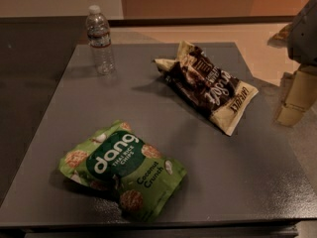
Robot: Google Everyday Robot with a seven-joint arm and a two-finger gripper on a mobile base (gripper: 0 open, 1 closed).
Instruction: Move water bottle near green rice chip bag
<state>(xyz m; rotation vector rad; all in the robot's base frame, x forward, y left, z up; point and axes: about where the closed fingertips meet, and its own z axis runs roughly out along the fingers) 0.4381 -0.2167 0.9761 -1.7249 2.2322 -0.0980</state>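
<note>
Bottle (100, 41) upright rear, bag (124, 170) front, tool (297, 95) perhaps right

1 camera looks down at a slant from above the near edge of the grey table (237, 182), fairly close, facing its far edge; the gripper (292, 108) hangs at the view's right border.

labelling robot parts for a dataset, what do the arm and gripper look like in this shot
Only a slice shows at the right edge of the view. The gripper is pale cream-yellow and blocky with flat faces, sitting just off the right side of the grey table. Above it, the arm is a rounded, light grey-white shell. No markings or labels can be made out on either.
</note>
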